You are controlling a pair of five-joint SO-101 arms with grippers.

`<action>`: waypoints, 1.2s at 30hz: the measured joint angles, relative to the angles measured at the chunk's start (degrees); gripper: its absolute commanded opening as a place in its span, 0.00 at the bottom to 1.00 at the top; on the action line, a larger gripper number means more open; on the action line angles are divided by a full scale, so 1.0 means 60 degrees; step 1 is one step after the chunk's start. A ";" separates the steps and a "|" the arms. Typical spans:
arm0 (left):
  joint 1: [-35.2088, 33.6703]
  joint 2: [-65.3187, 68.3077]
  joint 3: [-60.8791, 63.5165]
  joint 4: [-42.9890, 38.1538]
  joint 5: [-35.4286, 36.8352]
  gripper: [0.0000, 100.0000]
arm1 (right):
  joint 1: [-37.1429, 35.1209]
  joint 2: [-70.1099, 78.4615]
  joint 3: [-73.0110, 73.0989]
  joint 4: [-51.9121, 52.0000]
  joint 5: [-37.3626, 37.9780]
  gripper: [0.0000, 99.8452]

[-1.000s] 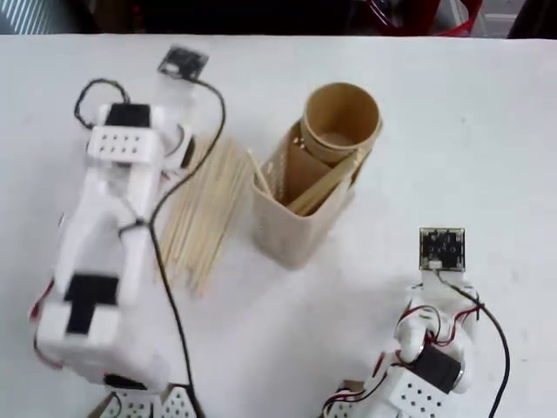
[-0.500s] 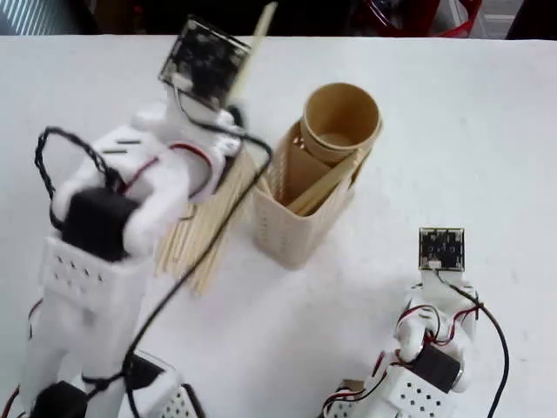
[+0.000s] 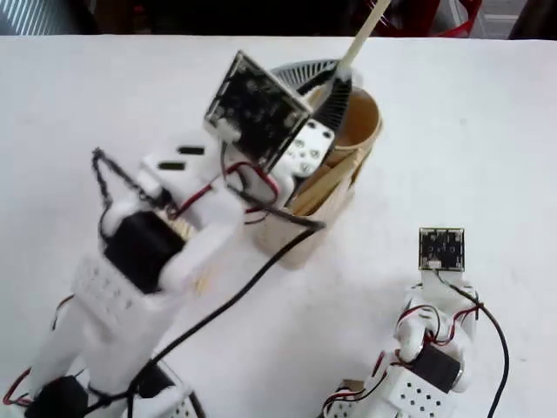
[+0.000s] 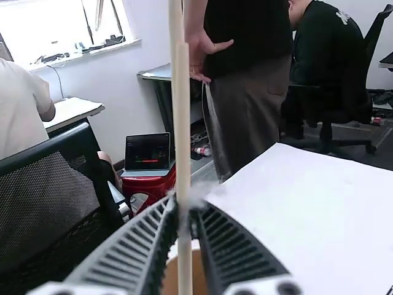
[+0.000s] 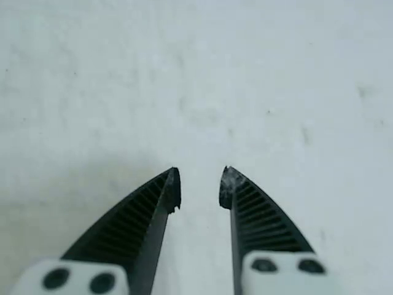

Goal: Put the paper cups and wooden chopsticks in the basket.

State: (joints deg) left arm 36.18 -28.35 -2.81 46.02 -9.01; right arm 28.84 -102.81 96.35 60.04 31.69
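Note:
My left gripper (image 3: 340, 80) hangs over the basket (image 3: 291, 237), shut on wooden chopsticks (image 3: 369, 24) that stick up past its fingers. In the left wrist view the chopsticks (image 4: 181, 117) stand upright between the closed fingers of the left gripper (image 4: 183, 212). A paper cup (image 3: 369, 124) sits inside the basket, with other chopsticks (image 3: 324, 185) leaning beside it. The left arm hides most of the chopstick pile on the table. My right gripper (image 5: 199, 184) is slightly open over bare white table, holding nothing; its arm (image 3: 439, 300) rests at the near right.
The white table (image 3: 470, 131) is bare to the right of and behind the basket. The left arm's body and cables (image 3: 157, 252) cover the left middle of the table. Chairs and people are in the room beyond the far edge.
The left arm has lifted from the chopstick pile on the left and swung right over the basket, carrying chopsticks in its grip. The right arm has not moved.

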 measured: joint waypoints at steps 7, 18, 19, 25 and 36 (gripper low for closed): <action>0.0015 0.0821 0.0000 -0.0308 0.0000 0.02 | 0.0000 0.0000 0.0000 0.0000 0.0000 0.11; 0.0015 0.0879 0.0484 -0.0308 0.0059 0.08 | 0.0000 0.0000 0.0000 0.0000 0.0000 0.11; 0.0015 0.0879 0.0527 -0.0308 0.0059 0.08 | 0.0000 0.0000 0.0000 0.0000 0.0000 0.11; -0.0220 0.0879 0.0542 -0.0308 0.0059 0.08 | 0.0000 0.0000 0.0000 0.0000 0.0000 0.11; -0.4176 0.0234 0.1421 0.1568 0.0103 0.08 | 0.0000 0.0000 0.0000 0.0000 0.0000 0.11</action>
State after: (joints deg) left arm 11.12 -26.95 5.71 55.43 -8.40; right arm 28.84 -102.81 96.35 60.04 31.69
